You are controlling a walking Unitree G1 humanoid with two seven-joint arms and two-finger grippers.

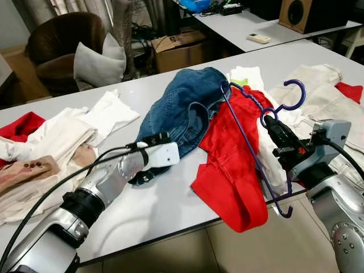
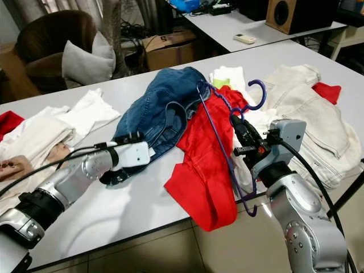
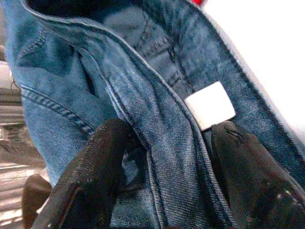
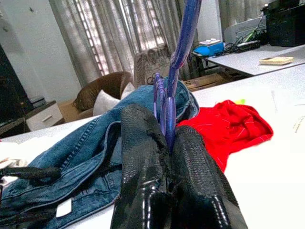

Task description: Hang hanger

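A purple hanger (image 1: pixel 301 92) is held up over the table (image 1: pixel 153 210), tilted, its long bar slanting down across a red garment (image 1: pixel 230 170) that hangs over the front edge. My right gripper (image 1: pixel 270 124) is shut on the hanger just below the hook; the right wrist view shows the purple wire pinched between the fingers (image 4: pixel 143 157). Blue jeans (image 1: pixel 182 105) lie crumpled at the table's middle. My left gripper (image 1: pixel 149 170) is at their near edge, open, with its fingers (image 3: pixel 95 176) on either side of a fold of the waistband by a white label (image 3: pixel 209 105).
White and beige clothes (image 1: pixel 62 133) are piled at the left, pale trousers (image 1: pixel 318 96) at the right, and a red cloth (image 1: pixel 20 125) at the far left. Behind the table stand an armchair with a pillow (image 1: pixel 96 62), a cardboard box (image 1: pixel 179 48) and a second table (image 1: pixel 244 25).
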